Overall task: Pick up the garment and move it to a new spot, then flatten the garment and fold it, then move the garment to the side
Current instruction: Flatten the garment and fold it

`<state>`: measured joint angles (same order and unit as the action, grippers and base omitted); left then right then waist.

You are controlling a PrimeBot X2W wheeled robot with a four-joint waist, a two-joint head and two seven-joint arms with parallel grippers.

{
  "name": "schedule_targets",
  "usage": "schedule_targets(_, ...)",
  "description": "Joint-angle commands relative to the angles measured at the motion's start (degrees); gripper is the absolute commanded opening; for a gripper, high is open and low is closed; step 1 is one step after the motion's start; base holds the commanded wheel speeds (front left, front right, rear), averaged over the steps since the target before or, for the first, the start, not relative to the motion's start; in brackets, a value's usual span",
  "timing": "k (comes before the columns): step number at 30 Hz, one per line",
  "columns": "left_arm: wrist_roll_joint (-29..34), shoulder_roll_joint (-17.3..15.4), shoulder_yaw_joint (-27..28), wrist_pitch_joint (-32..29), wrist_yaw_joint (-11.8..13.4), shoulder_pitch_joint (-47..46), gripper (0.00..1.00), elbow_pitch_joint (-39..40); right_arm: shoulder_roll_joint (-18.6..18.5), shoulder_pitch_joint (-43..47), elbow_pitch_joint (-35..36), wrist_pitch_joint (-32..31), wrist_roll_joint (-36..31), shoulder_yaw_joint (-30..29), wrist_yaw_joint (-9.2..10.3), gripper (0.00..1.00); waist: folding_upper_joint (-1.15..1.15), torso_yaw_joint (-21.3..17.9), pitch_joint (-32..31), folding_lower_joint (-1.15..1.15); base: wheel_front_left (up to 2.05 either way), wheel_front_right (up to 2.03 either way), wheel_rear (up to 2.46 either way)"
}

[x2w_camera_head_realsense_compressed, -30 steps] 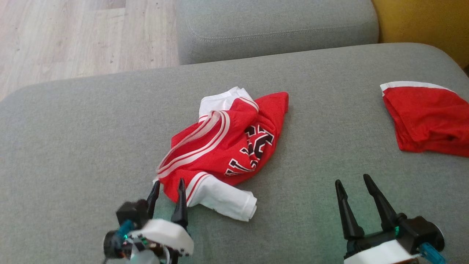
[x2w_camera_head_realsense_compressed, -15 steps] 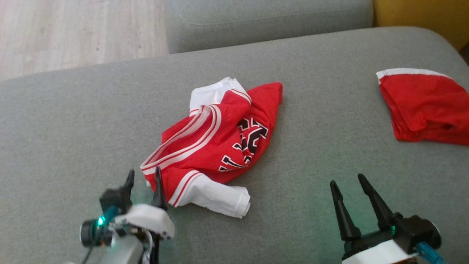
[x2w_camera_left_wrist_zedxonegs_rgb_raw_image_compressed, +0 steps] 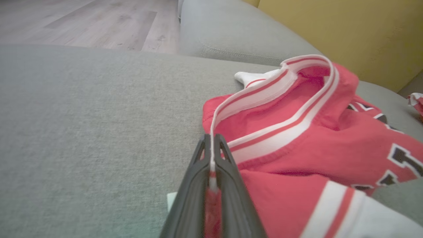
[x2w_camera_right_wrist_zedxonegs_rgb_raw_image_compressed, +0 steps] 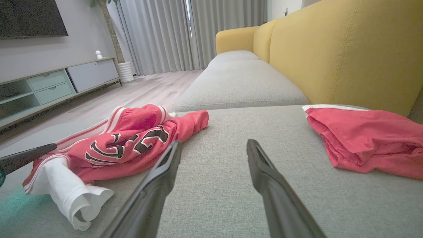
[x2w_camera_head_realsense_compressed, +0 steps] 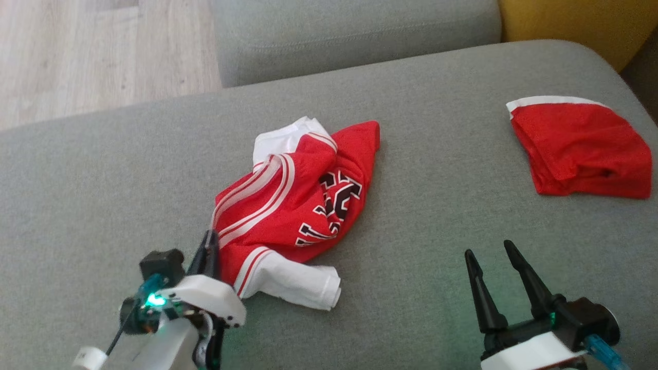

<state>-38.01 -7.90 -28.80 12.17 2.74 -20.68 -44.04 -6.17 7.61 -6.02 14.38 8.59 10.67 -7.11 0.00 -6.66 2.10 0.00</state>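
You had the left gripper [x2w_camera_left_wrist_zedxonegs_rgb_raw_image_compressed: 211, 137] clamped on the garment [x2w_camera_head_realsense_compressed: 300, 203], its two dark fingers pressed together with the white-and-red striped band running between them. In the head view that pinch sat at the garment's near-left corner. The rest of the red jersey lay crumpled on the grey sofa cushion [x2w_camera_head_realsense_compressed: 103, 169], spreading up and to the right from the fingertips. Its black-and-white lettering faced up, and a white sleeve [x2w_camera_head_realsense_compressed: 298, 282] trailed out just right of the gripper's body. Your right gripper [x2w_camera_head_realsense_compressed: 488, 249] stood at the lower right of the head view with its fingers spread wide and nothing between them, well apart from the garment. A second red cloth [x2w_camera_head_realsense_compressed: 581, 149] lay folded near the cushion's far right edge, beyond that gripper.
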Motion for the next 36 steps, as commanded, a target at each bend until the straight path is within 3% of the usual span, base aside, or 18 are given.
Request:
schedule_targets(1, -0.3, -0.2, 1.0, 0.5, -0.8, -2.5, 0.00, 2.3, -0.3, -1.2, 1.6, 0.6, 0.2, 0.9, -0.37, 1.00, 0.00, -0.4, -0.9, 0.00, 0.00, 0.00, 0.00)
schedule_targets(6, -0.9, 1.7, -1.8, -2.4, -5.6, -6.1, 0.00, 10.2, 0.4, -0.7, 1.5, 0.6, 0.0, 0.9, -0.37, 1.00, 0.00, -1.1, -2.4, 0.00, 0.00, 0.00, 0.00)
schedule_targets(14, -5.0, 4.6, -5.2, -12.3, -8.0, -22.4, 0.00, 23.0, 1.2, -2.8, 1.7, 0.6, -0.1, 2.2, -0.37, 1.00, 0.00, -4.9, -2.8, 0.00, 0.00, 0.00, 0.00)
schedule_targets(20, -8.8, 5.0, -6.4, -12.0, -8.0, -36.2, 0.00, 23.0, 1.5, -3.3, 1.5, 0.6, 0.2, 2.6, -0.37, 1.00, 0.00, -7.5, -2.6, 0.00, 0.00, 0.00, 0.00)
schedule_targets(26, -11.5, 5.0, -5.6, -4.2, -3.9, -48.7, 0.00, 14.2, 1.4, -3.1, 1.7, 0.6, 0.2, 2.3, -0.37, 1.00, 0.00, -8.4, -2.5, 0.00, 0.00, 0.00, 0.00)
schedule_targets(29, -13.6, 4.9, -3.3, -2.4, -2.6, -47.0, 0.00, 9.5, 1.3, -2.6, 2.2, 0.6, 0.1, 1.2, -0.37, 1.00, 0.00, -7.4, -2.1, 0.00, 0.00, 0.00, 0.00)
schedule_targets(36, -19.7, 1.6, 0.3, 0.7, -1.1, -21.7, 0.00, 4.5, 0.5, -0.8, 3.0, 0.6, -0.5, -0.8, -0.37, 1.00, 0.00, -2.9, 0.2, 0.00, 0.00, 0.00, 0.00)
